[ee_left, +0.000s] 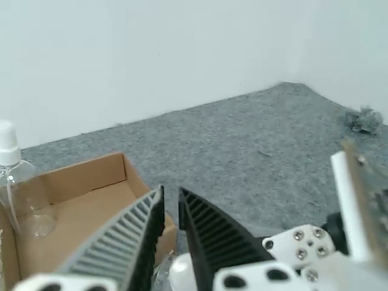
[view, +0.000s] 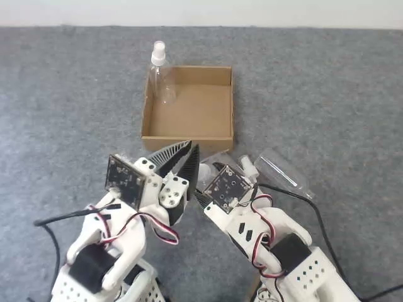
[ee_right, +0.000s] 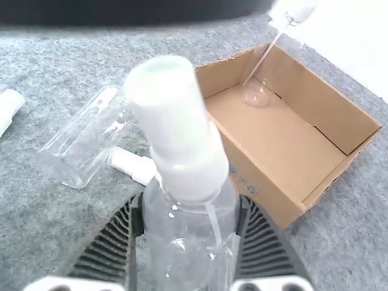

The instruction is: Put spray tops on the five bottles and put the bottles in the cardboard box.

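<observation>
1. Bottles, seen from the high view: one capped bottle (view: 160, 72) stands upright inside the cardboard box (view: 189, 131), in a far corner. A second, lying bottle (view: 284, 173) rests on its side on the grey carpet (view: 69, 100) near the box's front corner, and a white spray top (view: 245, 165) lies just beside it. The left gripper (view: 192, 146) hangs just before the box's near wall, close to the other arm.
2. Left wrist view: the left gripper's ribbed black fingers stand a narrow slit apart, with nothing pinched between them. Beyond them are the cardboard box and the capped bottle, upright against the box's wall.
3. Right wrist view: the right gripper (ee_right: 185, 242) is clamped on the clear body of a held bottle (ee_right: 182, 151), which has a white spray top on its neck. It is held above the carpet, just beside the box. The lying bottle and the white spray top rest on the carpet near it, and another white piece (ee_right: 9, 106) lies farther off.
</observation>
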Controlling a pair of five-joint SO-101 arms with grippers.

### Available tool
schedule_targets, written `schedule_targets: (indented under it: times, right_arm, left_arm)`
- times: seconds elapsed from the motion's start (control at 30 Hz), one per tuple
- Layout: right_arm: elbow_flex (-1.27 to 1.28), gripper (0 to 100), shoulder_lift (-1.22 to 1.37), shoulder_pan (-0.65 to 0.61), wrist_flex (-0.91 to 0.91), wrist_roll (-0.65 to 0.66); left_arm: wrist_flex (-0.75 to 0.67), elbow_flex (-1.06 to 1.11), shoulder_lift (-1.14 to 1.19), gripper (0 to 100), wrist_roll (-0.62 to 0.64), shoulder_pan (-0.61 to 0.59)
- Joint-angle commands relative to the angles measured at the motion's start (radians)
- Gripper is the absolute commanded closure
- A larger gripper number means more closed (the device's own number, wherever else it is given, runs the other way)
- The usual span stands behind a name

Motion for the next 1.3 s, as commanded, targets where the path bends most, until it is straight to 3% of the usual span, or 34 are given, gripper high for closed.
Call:
schedule_targets:
  times: [0.0, 0.43, 0.53, 0.77, 1.07, 1.27]
  right_arm:
    - [-0.011, 99.2, 0.002, 0.010, -0.005, 0.012]
    - [-0.015, 99.2, 0.002, 0.012, 0.002, 0.011]
    - [-0.015, 99.2, 0.002, 0.012, 0.004, 0.012]
    - [-0.011, 99.2, -0.119, 0.004, 0.076, 0.012]
    - [0.037, 99.2, -0.318, -0.074, 0.179, 0.112]
    - [0.043, 99.2, -0.318, -0.081, 0.177, 0.120]
  left_arm:
    - [0.005, -0.059, -0.009, 96, -0.005, -0.006]
    - [0.107, -0.073, -0.009, 92, -0.011, -0.109]
    - [0.097, -0.024, -0.008, 92, -0.068, -0.101]
    - [0.009, 0.054, 0.000, 92, -0.071, -0.101]
    - [0.025, 0.077, 0.000, 92, -0.115, 0.029]
    - [0.026, 0.073, -0.006, 92, -0.115, 0.032]
